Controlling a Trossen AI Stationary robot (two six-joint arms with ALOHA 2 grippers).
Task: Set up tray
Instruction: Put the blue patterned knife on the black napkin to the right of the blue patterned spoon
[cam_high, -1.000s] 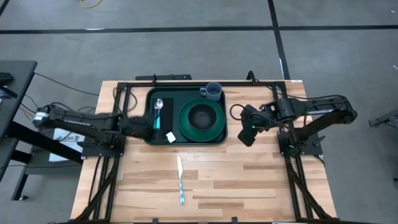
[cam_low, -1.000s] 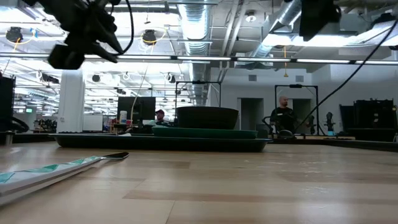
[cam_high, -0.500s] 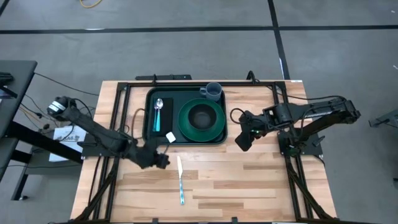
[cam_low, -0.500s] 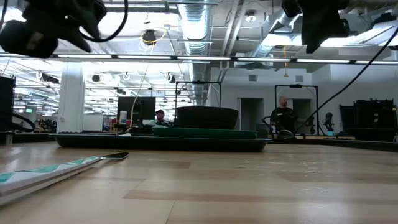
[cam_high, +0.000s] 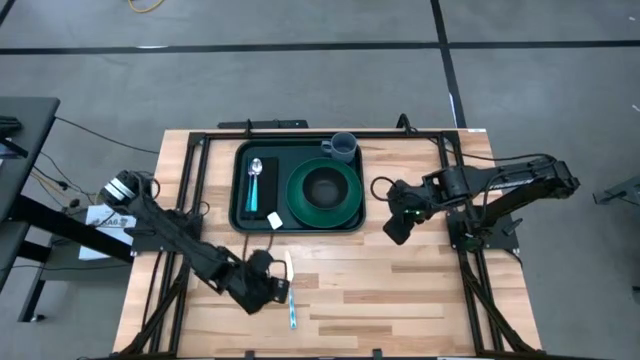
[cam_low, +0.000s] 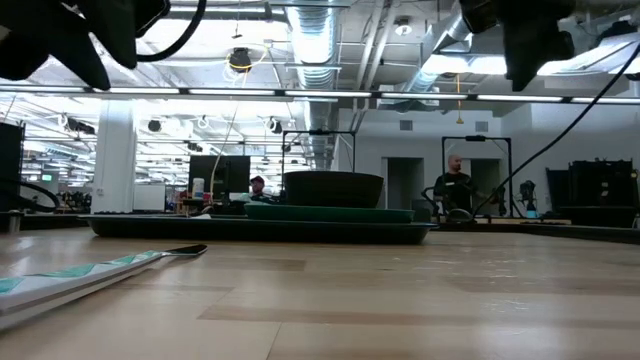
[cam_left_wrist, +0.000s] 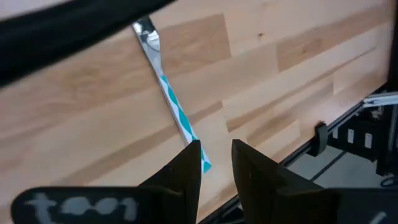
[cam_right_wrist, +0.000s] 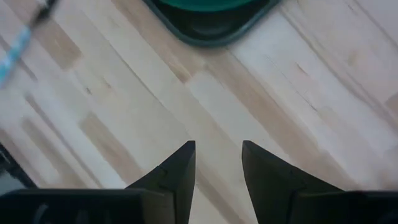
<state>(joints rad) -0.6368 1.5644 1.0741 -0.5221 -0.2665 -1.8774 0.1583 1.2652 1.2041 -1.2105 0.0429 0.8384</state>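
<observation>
The dark green tray (cam_high: 240, 205) lies at the table's far middle. It carries a round green plate (cam_high: 347, 205) with a dark bowl (cam_high: 322, 186), a blue-grey mug (cam_high: 340, 147) and a spoon (cam_high: 254, 180) on a black napkin (cam_high: 262, 195). A knife (cam_high: 291, 295) with a teal-and-white handle (cam_left_wrist: 176, 111) lies flat on the wood, nearer than the tray. My left gripper (cam_high: 276, 283) (cam_left_wrist: 216, 158) hangs open above the knife's handle end, well above the table in the low view (cam_low: 60, 40). My right gripper (cam_high: 395, 228) (cam_right_wrist: 217, 155) is open, in the air to the right of the tray.
A small white piece (cam_high: 274, 219) sits at the tray's near rim. A black frame rail (cam_high: 300, 133) runs along the table's far edge. Bare wood (cam_high: 400, 290) lies between the tray and the near edge. People show in the room behind (cam_low: 455, 185).
My left gripper has swung from over the tray's left part toward the table's near edge and now hangs over the knife. My right gripper has drifted slightly toward the near edge. Nothing on the table has moved.
</observation>
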